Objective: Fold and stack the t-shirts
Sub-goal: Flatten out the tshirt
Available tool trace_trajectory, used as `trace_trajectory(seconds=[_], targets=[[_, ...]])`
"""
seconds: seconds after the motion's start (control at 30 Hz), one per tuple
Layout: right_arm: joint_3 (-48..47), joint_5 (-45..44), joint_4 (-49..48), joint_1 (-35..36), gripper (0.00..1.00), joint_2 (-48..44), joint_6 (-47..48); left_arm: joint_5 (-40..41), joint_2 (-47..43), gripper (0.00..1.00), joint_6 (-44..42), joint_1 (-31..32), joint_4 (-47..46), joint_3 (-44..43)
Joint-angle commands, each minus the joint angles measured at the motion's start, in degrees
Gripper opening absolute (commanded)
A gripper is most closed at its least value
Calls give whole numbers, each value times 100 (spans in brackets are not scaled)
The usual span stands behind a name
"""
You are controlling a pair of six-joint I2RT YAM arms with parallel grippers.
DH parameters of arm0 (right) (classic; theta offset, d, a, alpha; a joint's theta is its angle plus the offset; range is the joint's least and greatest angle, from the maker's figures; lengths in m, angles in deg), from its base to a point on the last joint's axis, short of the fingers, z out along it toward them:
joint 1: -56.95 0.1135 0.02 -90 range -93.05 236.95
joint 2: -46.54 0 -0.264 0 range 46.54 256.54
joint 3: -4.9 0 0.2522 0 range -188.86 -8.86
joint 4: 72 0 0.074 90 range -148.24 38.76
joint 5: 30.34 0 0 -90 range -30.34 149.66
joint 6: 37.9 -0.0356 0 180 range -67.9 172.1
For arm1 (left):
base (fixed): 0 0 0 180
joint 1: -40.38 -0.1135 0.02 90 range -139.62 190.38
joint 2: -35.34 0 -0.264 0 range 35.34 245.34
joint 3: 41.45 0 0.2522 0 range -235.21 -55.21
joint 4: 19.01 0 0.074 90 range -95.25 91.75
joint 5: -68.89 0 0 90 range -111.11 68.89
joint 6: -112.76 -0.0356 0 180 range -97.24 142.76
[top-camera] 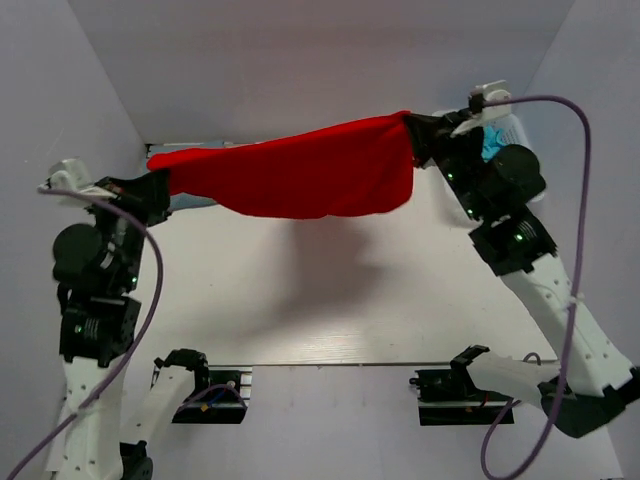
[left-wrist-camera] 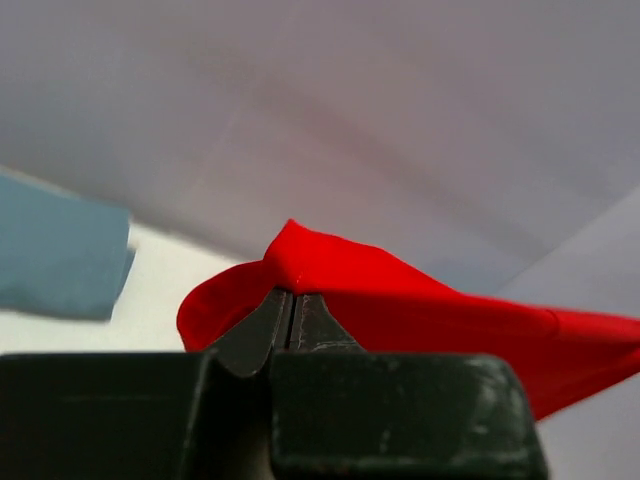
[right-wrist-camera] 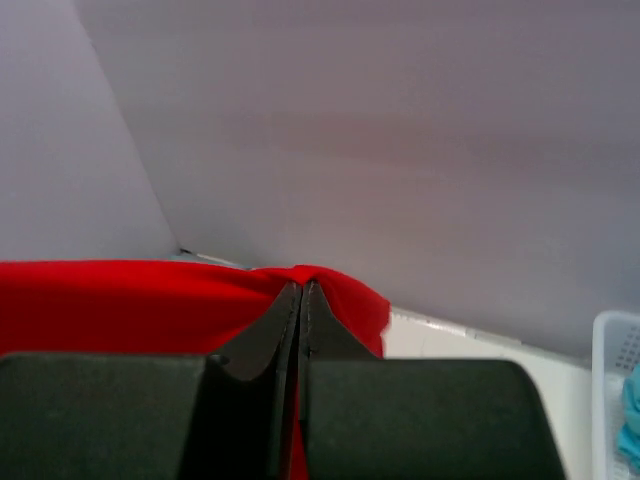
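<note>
Above the far part of the table [top-camera: 330, 300], the red t-shirt [top-camera: 300, 175] hangs in the air, stretched sideways between the two arms, and none of it appears to touch the surface. Its upper edge runs fairly taut from one grip to the other, higher at the right end, while the loose cloth sags below in a rounded belly. A soft shadow lies on the table under it.

The left gripper [top-camera: 160, 185] holds the shirt's left end near the far left corner. In the left wrist view its fingers [left-wrist-camera: 262, 325] are pressed together on a bunched fold of red cloth that rises above the tips and trails off to the right. The right gripper [top-camera: 415, 130] holds the other end near the far right corner. In the right wrist view its fingers [right-wrist-camera: 330, 335] are also closed tight, with a pinch of red fabric between them and the rest spreading out to the left.

The grey-blue t-shirt [left-wrist-camera: 55, 255] lies flat on the table at the far left, below and behind the lifted shirt. From above only a sliver of it shows. The turquoise t-shirt [right-wrist-camera: 630, 420] sits in the white mesh basket [right-wrist-camera: 612, 340] at the far right corner, just beyond the right arm's wrist.
</note>
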Motion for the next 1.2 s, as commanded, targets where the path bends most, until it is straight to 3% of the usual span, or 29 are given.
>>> trace_trajectory(seconds=[0.0, 0.1, 0.4, 0.7, 0.9, 0.93, 1.1, 1.17], targets=[[-470, 439, 391, -6, 0, -524, 215, 276, -334, 0, -236, -87, 77, -482], [-700, 1334, 613, -15, 0, -902, 181, 30, -459, 0, -289, -87, -64, -833], [-798, 1819, 693, -40, 0, -1807, -65, -357, -862, 0, -167, -87, 172, -1652], [230, 1636, 350, -41, 0, -1642, -312, -112, -416, 0, 194, -87, 366, -994], [1538, 950, -370, -50, 0, -818, -575, 82, 358, 0, 747, -87, 270, 288], [1714, 497, -397, -50, 0, -676, -671, 152, 663, 0, 748, -87, 200, 673], [2032, 255, -660, -76, 0, 1063, -979, 617, 2137, 0, 1012, -87, 129, 1266], [1691, 273, -565, -155, 0, 1877, -971, 811, 2720, 0, 1012, -87, -11, 1336]])
